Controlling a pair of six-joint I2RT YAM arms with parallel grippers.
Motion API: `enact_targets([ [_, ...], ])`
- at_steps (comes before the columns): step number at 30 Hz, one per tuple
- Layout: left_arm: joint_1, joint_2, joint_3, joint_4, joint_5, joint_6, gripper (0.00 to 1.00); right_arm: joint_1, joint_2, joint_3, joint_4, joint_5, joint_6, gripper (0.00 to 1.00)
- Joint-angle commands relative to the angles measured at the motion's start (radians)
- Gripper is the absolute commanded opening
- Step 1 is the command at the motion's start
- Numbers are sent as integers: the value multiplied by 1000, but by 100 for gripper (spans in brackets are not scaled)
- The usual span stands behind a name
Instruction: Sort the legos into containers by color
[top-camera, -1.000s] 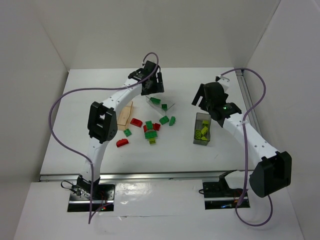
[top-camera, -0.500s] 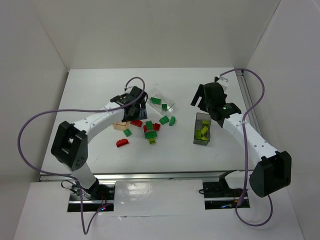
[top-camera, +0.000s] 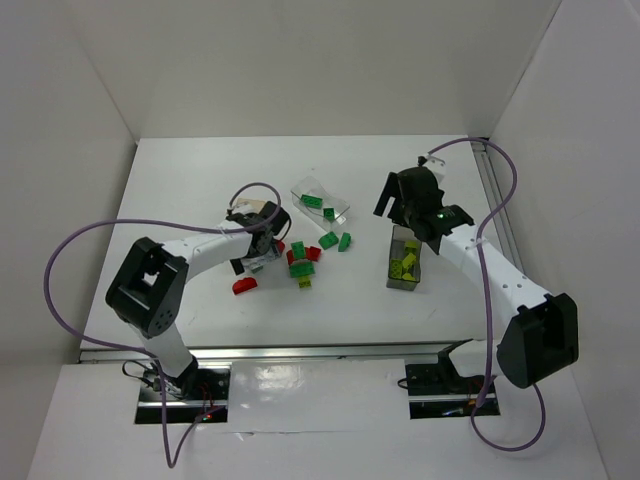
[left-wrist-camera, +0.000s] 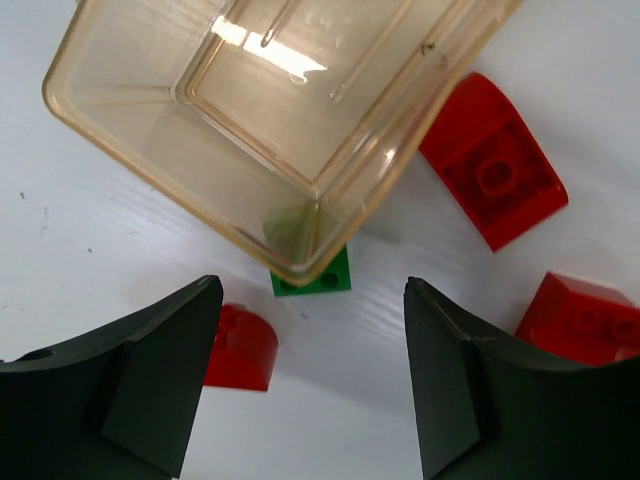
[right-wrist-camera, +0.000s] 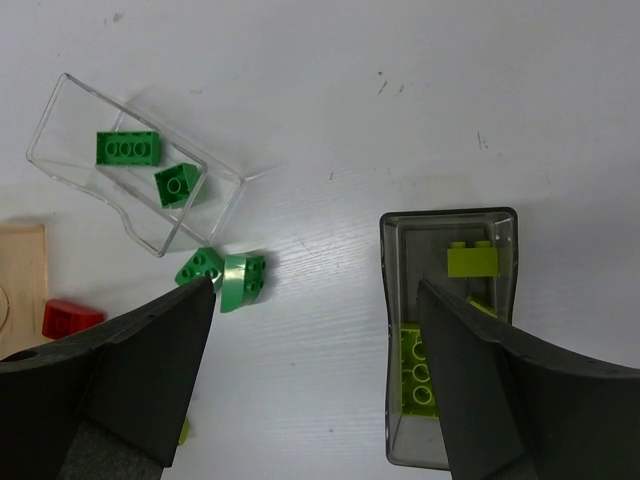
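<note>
Three tubs were counted: one tan tub, one clear tub and one dark grey tub. The clear tub held two green bricks, and two more lay just outside it. The left wrist view recorded three red bricks and one further green brick. The dark grey tub held at least three yellow-green bricks; the exact number could not be determined. Two robot arms were present.
</note>
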Motion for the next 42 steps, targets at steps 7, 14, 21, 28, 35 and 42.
enact_targets([
  [7, 49, 38, -46, 117, 12, -56, 69, 19, -1, 13, 10, 11, 8, 89],
  [14, 58, 29, -67, 152, 55, -35, 48, 19, 19, 13, 10, 1, -1, 90],
  [21, -4, -65, -23, 94, 22, 8, 43, 19, 19, 13, 10, 1, -1, 90],
  [28, -46, -102, 147, 98, 24, 105, 43, 19, 10, 13, 10, 21, -1, 90],
  [35, -46, 157, 539, 118, 45, 199, 43, 19, -1, 13, 10, 12, -1, 90],
  [42, -37, 441, 894, 94, 67, 257, 48, 19, -1, 22, 1, 12, -11, 90],
])
